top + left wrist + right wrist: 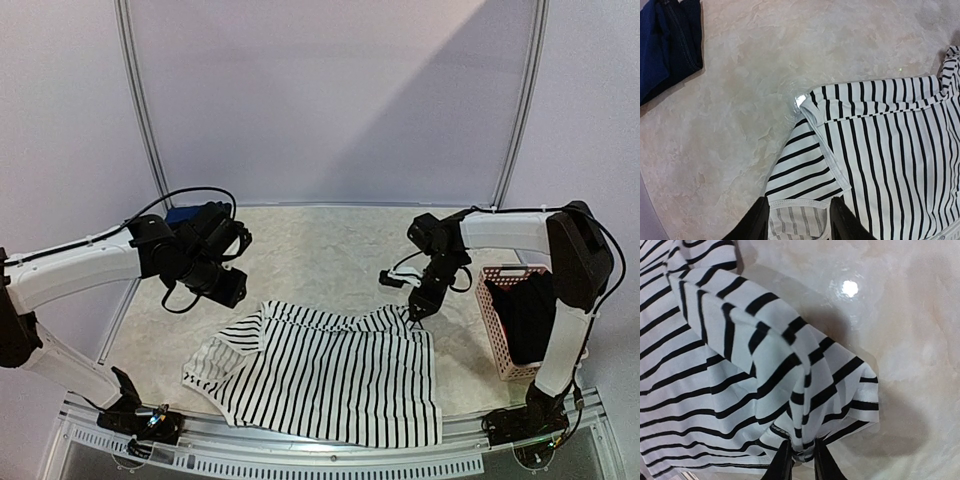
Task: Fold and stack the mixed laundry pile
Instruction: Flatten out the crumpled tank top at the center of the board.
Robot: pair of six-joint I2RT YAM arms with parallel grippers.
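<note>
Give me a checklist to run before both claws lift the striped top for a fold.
1. Right claw gripping the black-and-white striped cotton top: ok, shut on a bunched far corner.
2. Left claw gripping the top: not ok, open above a sleeve, holding nothing.
3. Top lying flat: not ok, the corner at the right claw is crumpled.
4. Navy blue stitched garment clear of the top: ok, bare table lies between them.
5. Pink slotted plastic basket clear of the top: ok, it stands apart to the right.
6. Near hem fully on the table: cannot tell, it reaches the front rail.
</note>
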